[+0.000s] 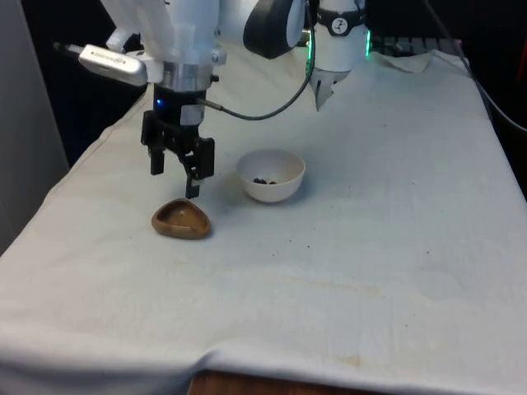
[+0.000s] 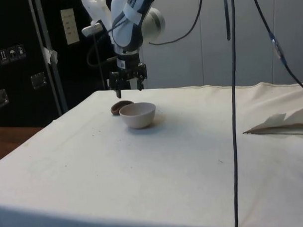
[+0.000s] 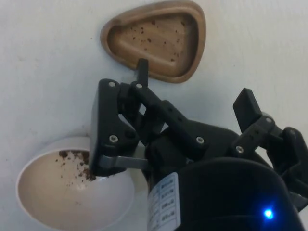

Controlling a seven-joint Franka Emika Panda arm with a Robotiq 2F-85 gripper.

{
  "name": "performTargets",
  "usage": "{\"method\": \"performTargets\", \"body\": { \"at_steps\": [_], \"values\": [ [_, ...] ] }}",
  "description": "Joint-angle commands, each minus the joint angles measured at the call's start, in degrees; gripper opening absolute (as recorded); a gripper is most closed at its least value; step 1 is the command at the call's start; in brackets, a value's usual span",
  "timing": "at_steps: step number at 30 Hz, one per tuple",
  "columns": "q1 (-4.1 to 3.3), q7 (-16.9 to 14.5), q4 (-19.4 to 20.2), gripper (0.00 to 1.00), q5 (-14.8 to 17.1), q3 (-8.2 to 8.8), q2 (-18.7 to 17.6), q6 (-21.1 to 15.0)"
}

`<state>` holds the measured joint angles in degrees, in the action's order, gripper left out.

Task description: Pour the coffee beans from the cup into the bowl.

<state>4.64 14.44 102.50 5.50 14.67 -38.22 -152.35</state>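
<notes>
— Two dishes on the cloth (image 1: pixel 395 247)?
— Yes: wooden cup (image 1: pixel 181 219) upright, white bowl (image 1: pixel 271 175) just beside at two o'clock, beans (image 1: pixel 265 180) inside.
— And the gripper (image 1: pixel 174 174)?
— Hovering above the cup, fingers spread, holding nothing.

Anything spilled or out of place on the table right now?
A few dark specks lie on the cloth near the white bowl, around, likely stray coffee beans. The wooden dish sits upright with only crumbs inside.

The little brown cup (image 1: pixel 181 220) looks like smooth wood with a soft shine. The white bowl (image 1: pixel 271 175) looks smooth and matt. The worktop (image 1: pixel 370 247) wears a matt, wrinkly white cloth.
</notes>
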Motion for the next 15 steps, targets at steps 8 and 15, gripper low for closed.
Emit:
{"method": "performTargets", "body": {
  "at_steps": [8,15],
  "values": [
    [0.29,-1.26,2.98,1.00,0.34,-0.23,4.64,1.89],
    [0.06,-1.60,4.76,1.00,0.23,0.00,7.33,3.09]
  ]
}}
